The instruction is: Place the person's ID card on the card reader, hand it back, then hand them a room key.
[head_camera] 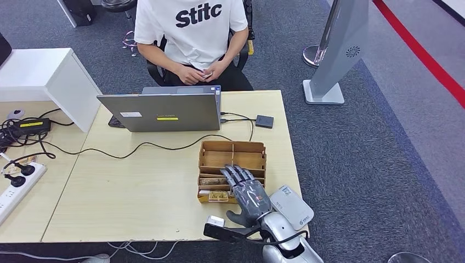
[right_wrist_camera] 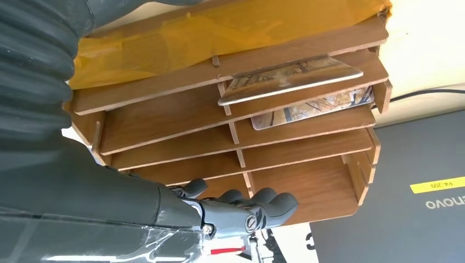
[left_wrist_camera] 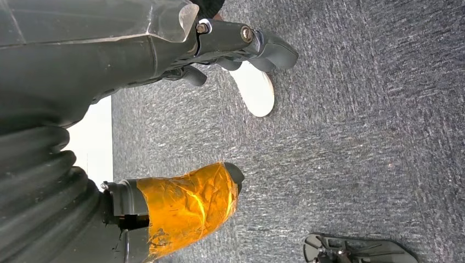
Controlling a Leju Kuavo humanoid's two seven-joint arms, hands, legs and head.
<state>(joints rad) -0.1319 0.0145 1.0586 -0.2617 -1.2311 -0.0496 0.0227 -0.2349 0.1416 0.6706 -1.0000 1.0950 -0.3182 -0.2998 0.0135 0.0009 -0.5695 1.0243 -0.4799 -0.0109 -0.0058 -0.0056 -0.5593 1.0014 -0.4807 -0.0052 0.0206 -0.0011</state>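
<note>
A pale wooden desk point(head_camera: 137, 197) stands on grey carpet point(head_camera: 356, 164) crossed by a red stripe point(head_camera: 422, 55).

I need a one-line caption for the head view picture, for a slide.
The robot's right hand reaches over the wooden card organizer on the desk, in front of the laptop and a seated person.

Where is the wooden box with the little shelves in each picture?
Head view: the wooden box sits on the table's near right part, right hand over its near end.
Left wrist view: carpet and the left hand there, no box.
Right wrist view: the box fills the middle, cards in its slots.
Shared landmark: the grey laptop.
</note>
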